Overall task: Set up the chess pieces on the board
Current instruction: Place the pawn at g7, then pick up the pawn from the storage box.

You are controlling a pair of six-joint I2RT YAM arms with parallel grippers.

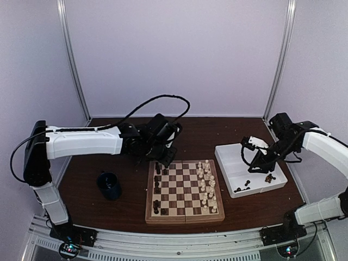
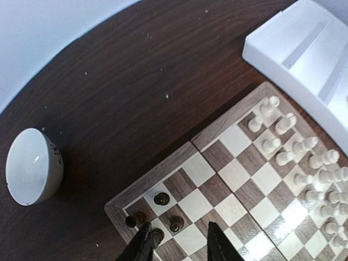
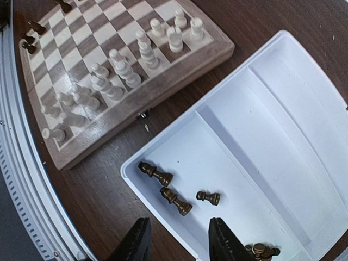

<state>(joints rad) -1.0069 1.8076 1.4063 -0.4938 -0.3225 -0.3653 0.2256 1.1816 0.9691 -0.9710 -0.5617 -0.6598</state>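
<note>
The board (image 1: 185, 218) lies at the table's middle. Cream chess pieces (image 1: 206, 185) fill its two right columns. A few dark pieces (image 1: 157, 185) stand along its left side. My left gripper (image 1: 166, 161) hangs over the far left corner. There, three dark pieces (image 2: 161, 199) stand upright, and a fourth (image 2: 156, 237) stands below the left finger (image 2: 142, 244). The other finger stands well apart, so the left gripper (image 2: 182, 246) is open. My right gripper (image 3: 176, 240) is open and empty over the tray's near corner. Just ahead of it, three dark pieces (image 3: 176, 201) lie on their sides.
The white three-compartment tray (image 1: 225, 163) sits right of the board, with more dark pieces (image 3: 261, 250) in its near compartment. A dark blue cup (image 1: 110, 185) stands left of the board. A pale round object (image 2: 32, 166) shows at the left of the left wrist view.
</note>
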